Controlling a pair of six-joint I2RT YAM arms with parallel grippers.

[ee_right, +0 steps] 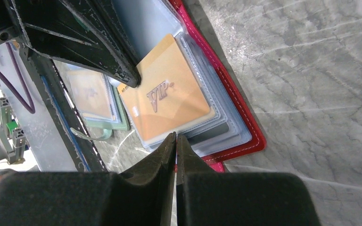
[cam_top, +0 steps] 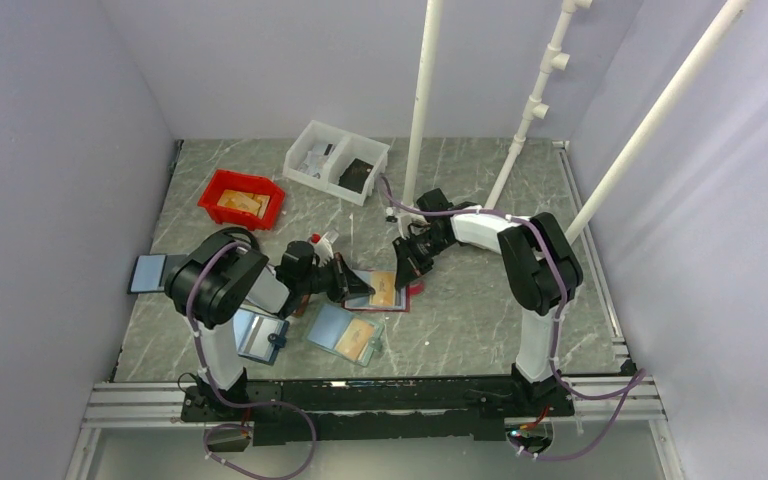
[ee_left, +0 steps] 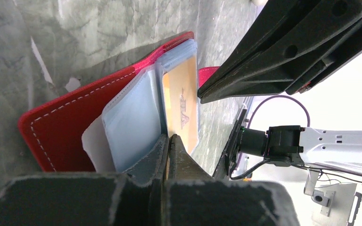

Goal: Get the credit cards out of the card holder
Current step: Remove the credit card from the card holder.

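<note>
Right up close in the left wrist view, our left pincer [ee_left: 168,140] is pressing its two dark fingers together at the edge of the clear pages of the card holder [ee_left: 61,127]. We cannot tell if a page is being nipped between them. The card holder is lying open on the bench [cam_top: 480,320], in the middle, between our two arms, with its red cover facing down and its pages facing up. One pale blue-grey page [ee_left: 132,117] is standing up a little, just beside the fingers.

One of the credit cards [ee_right: 169,99], a tan-orange one with "VIP" on it, is sitting inside the top clear pocket of the holder. Our right pincer [ee_right: 175,139] is pointing in from the other side and is hovering just at the edge of that pocket. Its fingers are sitting almost together, with only a thin slit between them, and we cannot tell if they are touching the pocket. In the right wrist view, the tip of the left pincer is sitting over one corner of the orange card.

Just beside the card holder, nearer to our bases, a light teal holder [cam_top: 345,335] is lying open with an orange card in it. Left of that, a blue holder [cam_top: 260,335] with a grey inside is lying flat by our left arm. Farther back, a red bin [cam_top: 243,200] and a white tray [cam_top: 335,160] are sitting near each other.
</note>
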